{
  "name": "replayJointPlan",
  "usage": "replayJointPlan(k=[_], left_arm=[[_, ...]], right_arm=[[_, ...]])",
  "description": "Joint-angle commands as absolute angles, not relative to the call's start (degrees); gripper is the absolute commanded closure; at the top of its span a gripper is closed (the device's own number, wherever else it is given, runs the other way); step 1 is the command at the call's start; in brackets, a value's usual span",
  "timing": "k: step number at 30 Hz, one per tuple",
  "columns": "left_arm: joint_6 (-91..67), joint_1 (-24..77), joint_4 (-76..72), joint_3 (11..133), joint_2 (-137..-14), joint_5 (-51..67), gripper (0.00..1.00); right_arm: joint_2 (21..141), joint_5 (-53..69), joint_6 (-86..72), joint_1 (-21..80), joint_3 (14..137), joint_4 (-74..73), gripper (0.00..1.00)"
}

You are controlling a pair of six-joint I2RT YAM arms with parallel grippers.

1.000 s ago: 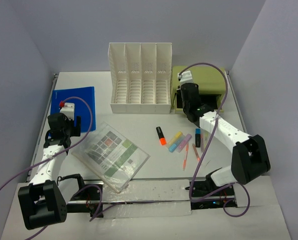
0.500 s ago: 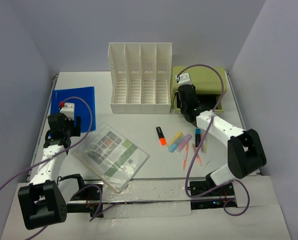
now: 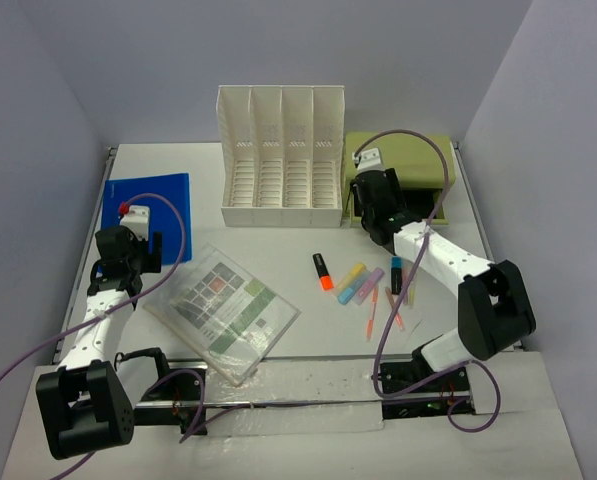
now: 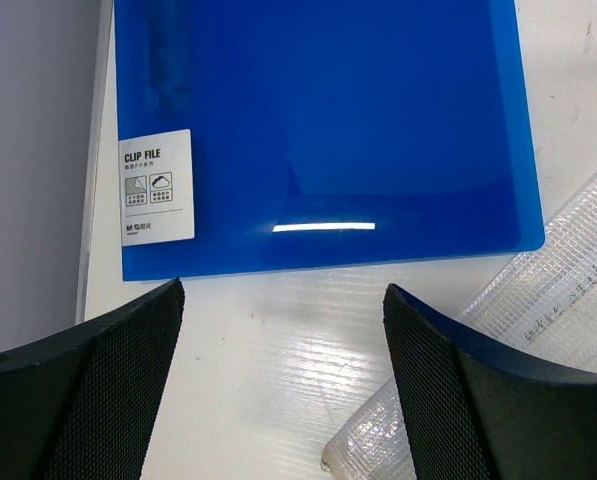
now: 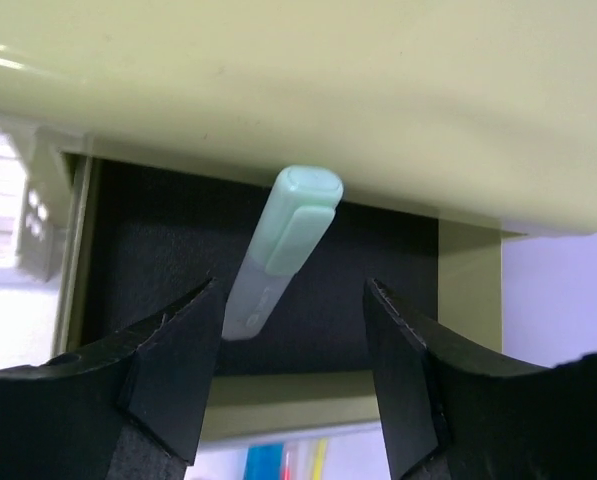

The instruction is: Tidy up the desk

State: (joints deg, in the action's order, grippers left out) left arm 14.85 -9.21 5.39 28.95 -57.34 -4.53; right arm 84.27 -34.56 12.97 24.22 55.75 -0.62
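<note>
The white desk (image 3: 278,245) carries everything. My right gripper (image 3: 375,197) hangs open over the open drawer (image 5: 158,270) of the green drawer box (image 3: 403,165). In the right wrist view its fingers (image 5: 173,350) stand apart and empty, and a mint-green highlighter (image 5: 278,250) lies in the dark drawer between and beyond them. My left gripper (image 3: 126,248) is open and empty low over the desk (image 4: 278,330), just short of the near edge of the blue clip file (image 4: 318,130), which also shows in the top view (image 3: 148,205).
A white slotted file rack (image 3: 281,150) stands at the back. A clear mesh pouch (image 3: 223,305) with printed sheets lies front left; its corner shows by my left gripper (image 4: 538,330). Several highlighters (image 3: 353,283) and pens (image 3: 371,315) lie loose near the right arm.
My right gripper has shifted slightly at the drawer front. The left arm has not moved.
</note>
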Motion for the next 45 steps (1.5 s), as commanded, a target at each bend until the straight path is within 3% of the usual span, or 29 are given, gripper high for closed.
replayJointPlan(k=[1, 7, 12, 18, 23, 33, 45], left_arm=[[14.9, -9.6, 3.1, 29.2, -56.6, -4.8, 0.13], [14.9, -9.6, 3.2, 29.3, -56.3, -5.2, 0.13], [14.9, -9.6, 3.4, 29.2, -55.7, -4.9, 0.13], [14.9, -9.6, 3.5, 29.4, -56.2, -4.8, 0.13], [14.9, -9.6, 3.4, 29.2, -56.0, -5.0, 0.13], [14.9, -9.7, 3.3, 29.4, -56.4, -4.7, 0.13], [14.9, -9.6, 3.3, 29.3, -56.0, -4.7, 0.13]], right_arm=[[77.0, -36.2, 10.2, 28.8, 58.1, -3.4, 0.35], [72.6, -35.0, 6.8, 32.6, 57.2, -4.1, 0.26], [73.1, -25.9, -4.6, 21.5, 59.0, -7.6, 0.27], [79.5, -21.6, -4.6, 19.0, 63.4, -7.4, 0.28], [84.1, -25.3, -6.3, 18.4, 65.4, -7.1, 0.29], [87.6, -39.3, -11.9, 17.7, 64.4, -4.6, 0.45], [83.8, -41.8, -17.0, 11.7, 58.0, -4.0, 0.46]])
